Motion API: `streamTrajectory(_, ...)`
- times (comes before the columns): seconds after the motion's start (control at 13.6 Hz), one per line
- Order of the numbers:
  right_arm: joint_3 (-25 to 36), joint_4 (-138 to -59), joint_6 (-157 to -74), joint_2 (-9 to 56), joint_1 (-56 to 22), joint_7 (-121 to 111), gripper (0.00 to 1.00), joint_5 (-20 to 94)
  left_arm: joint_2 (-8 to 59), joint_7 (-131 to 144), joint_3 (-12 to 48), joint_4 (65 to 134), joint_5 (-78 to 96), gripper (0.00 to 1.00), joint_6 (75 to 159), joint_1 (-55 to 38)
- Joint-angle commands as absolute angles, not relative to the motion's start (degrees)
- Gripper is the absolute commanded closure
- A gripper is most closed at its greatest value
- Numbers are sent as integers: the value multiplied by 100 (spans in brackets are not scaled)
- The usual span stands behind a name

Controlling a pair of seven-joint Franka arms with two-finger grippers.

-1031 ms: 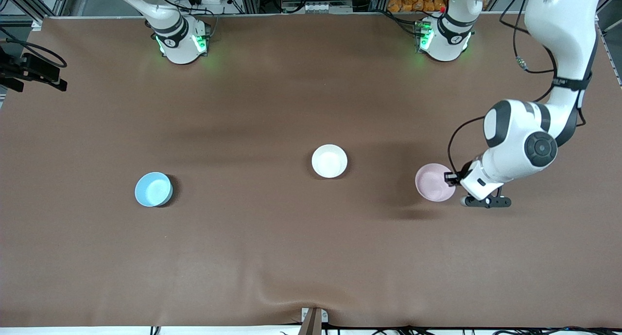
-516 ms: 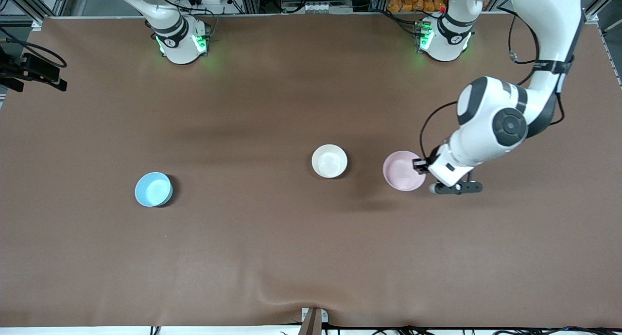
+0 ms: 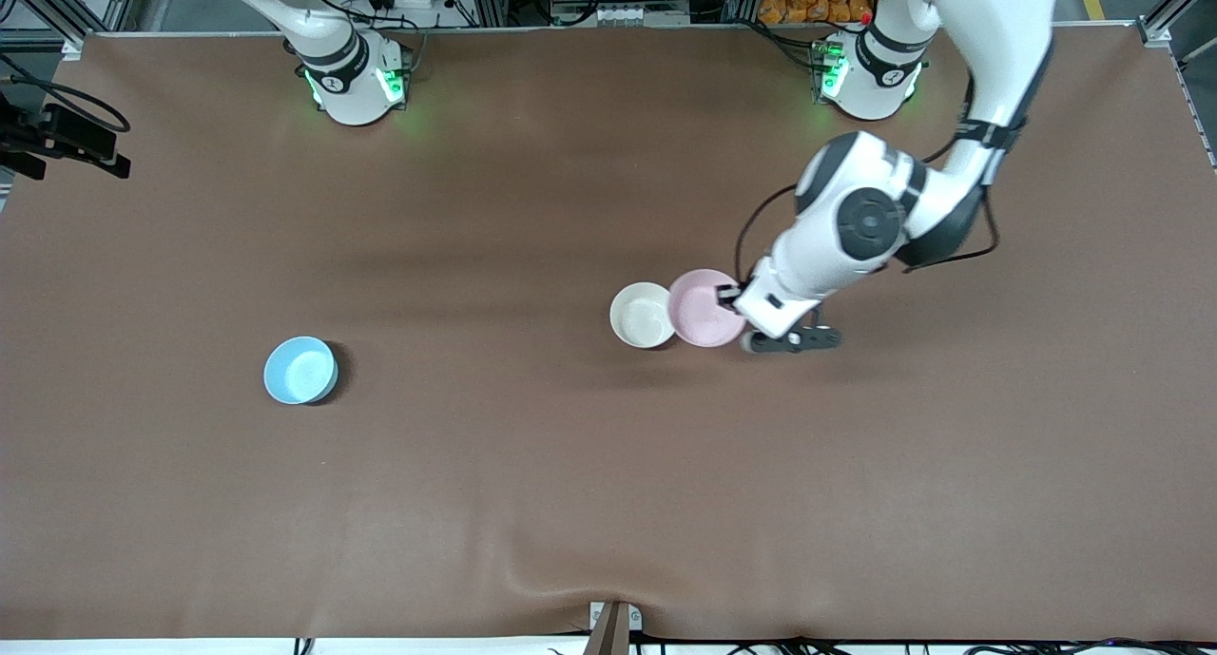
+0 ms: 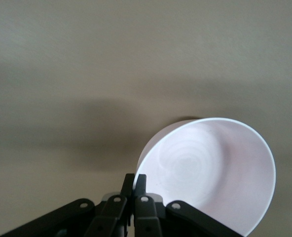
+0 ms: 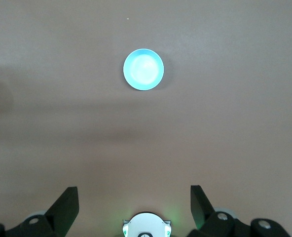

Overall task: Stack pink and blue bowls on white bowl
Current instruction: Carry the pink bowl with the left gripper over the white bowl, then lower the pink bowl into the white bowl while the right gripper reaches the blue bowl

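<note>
My left gripper (image 3: pixel 734 298) is shut on the rim of the pink bowl (image 3: pixel 705 308) and holds it in the air, its edge overlapping the white bowl (image 3: pixel 642 315) at mid-table. In the left wrist view the fingers (image 4: pixel 135 185) pinch the pink bowl's (image 4: pixel 212 170) rim; the white bowl is hidden there. The blue bowl (image 3: pixel 300 370) sits on the table toward the right arm's end, also in the right wrist view (image 5: pixel 143 69). My right gripper (image 5: pixel 134 205) is open and empty, high above its own base; it is at the left edge of the front view.
The brown cloth covers the table (image 3: pixel 532 493), with a ripple at the edge nearest the front camera. My black right gripper (image 3: pixel 67 137) sticks in at the right arm's end. The right arm's base (image 3: pixel 354 80) and left arm's base (image 3: pixel 870 75) stand at the table's rear edge.
My left gripper has carried the pink bowl across from the left arm's end of the table toward the white bowl, until it overlaps its edge. The right arm has not moved.
</note>
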State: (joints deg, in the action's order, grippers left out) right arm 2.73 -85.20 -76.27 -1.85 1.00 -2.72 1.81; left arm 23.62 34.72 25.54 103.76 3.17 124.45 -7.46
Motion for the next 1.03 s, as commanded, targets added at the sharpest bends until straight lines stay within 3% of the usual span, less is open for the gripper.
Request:
streamTrajectory(0.0, 273, -8420, -7611, -150, 79, -263, 0, 229, 2785, 3682, 2531, 10072, 378, 100, 12646, -1070)
streamTrajectory(0.29, 272, -8428, -7559, -79, -166, -229, 0, 229, 3041, 4131, 2505, 10116, 299, 100, 13078, -1344)
streamTrajectory(0.74, 308, -8446, -7541, 659, -80, -264, 0, 140, 3234, 4131, 2487, 10186, 246, 100, 13192, -1468)
streamTrajectory(0.96, 308, -8482, -7541, 1578, 254, -264, 0, 167, 3296, 4131, 2487, 10195, 202, 100, 13219, -1459)
